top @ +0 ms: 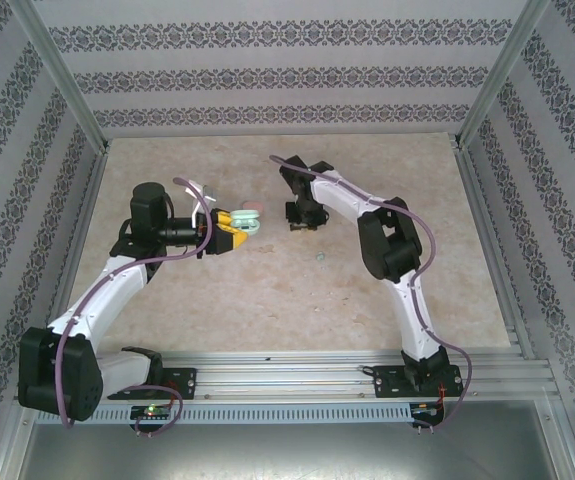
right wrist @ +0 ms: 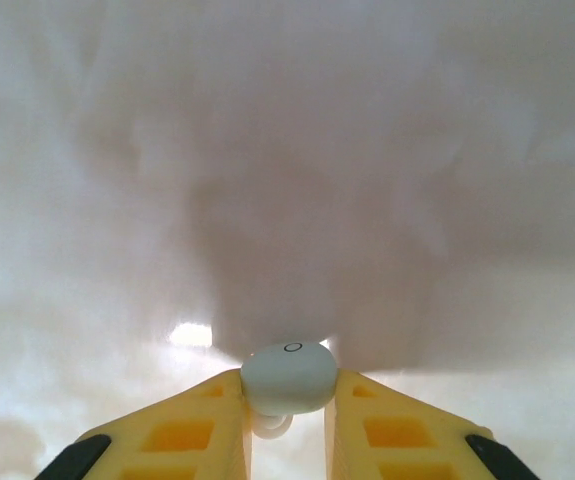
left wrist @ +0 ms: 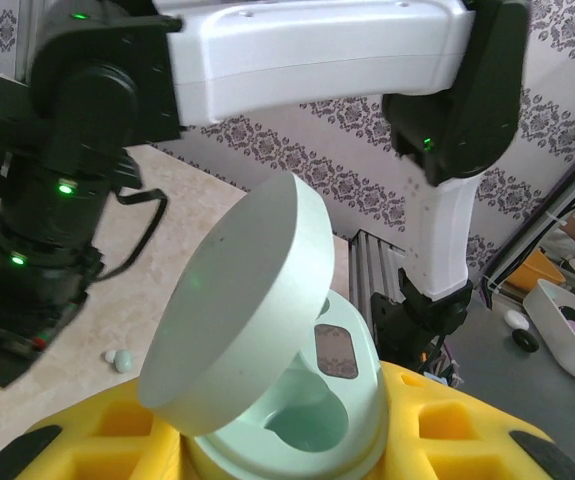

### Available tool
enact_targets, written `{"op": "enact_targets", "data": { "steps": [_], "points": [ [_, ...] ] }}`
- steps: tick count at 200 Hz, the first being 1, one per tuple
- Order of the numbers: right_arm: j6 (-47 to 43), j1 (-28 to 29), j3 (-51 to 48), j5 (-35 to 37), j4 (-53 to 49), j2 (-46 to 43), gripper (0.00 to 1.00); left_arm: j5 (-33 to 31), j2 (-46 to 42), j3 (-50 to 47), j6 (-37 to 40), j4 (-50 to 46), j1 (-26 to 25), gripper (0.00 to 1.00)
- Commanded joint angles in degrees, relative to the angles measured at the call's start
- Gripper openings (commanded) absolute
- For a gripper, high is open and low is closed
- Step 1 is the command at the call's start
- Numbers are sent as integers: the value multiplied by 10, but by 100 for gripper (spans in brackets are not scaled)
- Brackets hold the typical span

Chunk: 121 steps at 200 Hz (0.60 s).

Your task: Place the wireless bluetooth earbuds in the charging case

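Right gripper point(right wrist: 289, 402) pinched the pale green earbud point(right wrist: 289, 377) across its sides; probably light and slippery. Left gripper point(left wrist: 287, 445), at nine o'clock, clamped the open green charging case point(left wrist: 257, 320).

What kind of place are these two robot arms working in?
Probably a robot practice booth: a marble-look table boxed in by patterned panels on a metal frame, with the left arm and right arm bolted to a rail at its near edge.

Your left arm point(top: 97, 295) folds at the elbow, wrist level, left gripper point(top: 235, 232) clamped on the pale green case point(left wrist: 237, 300). Your right arm point(top: 412, 290) reaches in, wrist tipped down, right gripper point(right wrist: 289, 398) pinching an earbud point(right wrist: 289, 375).
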Motion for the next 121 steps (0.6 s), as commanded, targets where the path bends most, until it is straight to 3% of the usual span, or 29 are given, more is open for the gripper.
{"op": "enact_targets", "data": {
  "steps": [1, 49, 121],
  "points": [
    [-17, 34, -69, -19, 10, -49, 22, 6, -16, -9, 0, 12, 7, 14],
    [-1, 73, -159, -40, 21, -84, 24, 6, -16, -11, -4, 20, 7, 14],
    [17, 77, -125, -36, -25, -96, 41, 6, -24, -12, -3, 17, 7, 14]
  ]
}}
